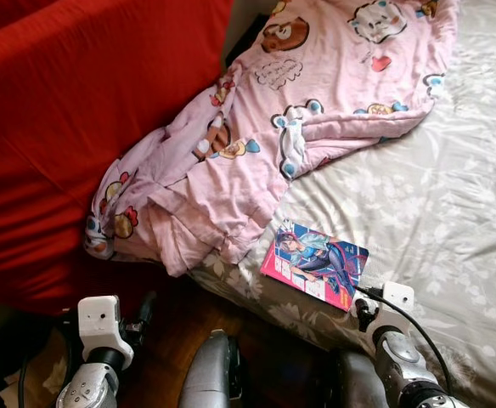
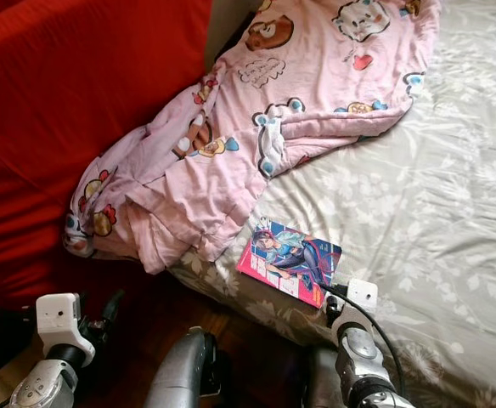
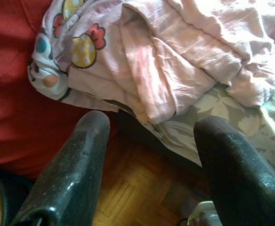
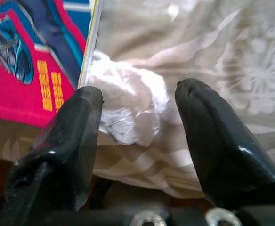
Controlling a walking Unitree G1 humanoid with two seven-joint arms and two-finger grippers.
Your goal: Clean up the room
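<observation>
A crumpled white tissue lies on the grey floral bed sheet, right beside the corner of a pink and blue comic book. My right gripper is open at the bed's near edge, with one finger on each side of the tissue. A pink cartoon-print blanket is bunched across the bed's left side and hangs over its corner. My left gripper is open and holds nothing. It hovers over the wooden floor and points at the blanket's hanging corner.
A large red cover fills the left side, close against the bed. Dark wooden parquet floor shows in the narrow gap between the red cover and the bed. The sheet on the right half of the bed is bare.
</observation>
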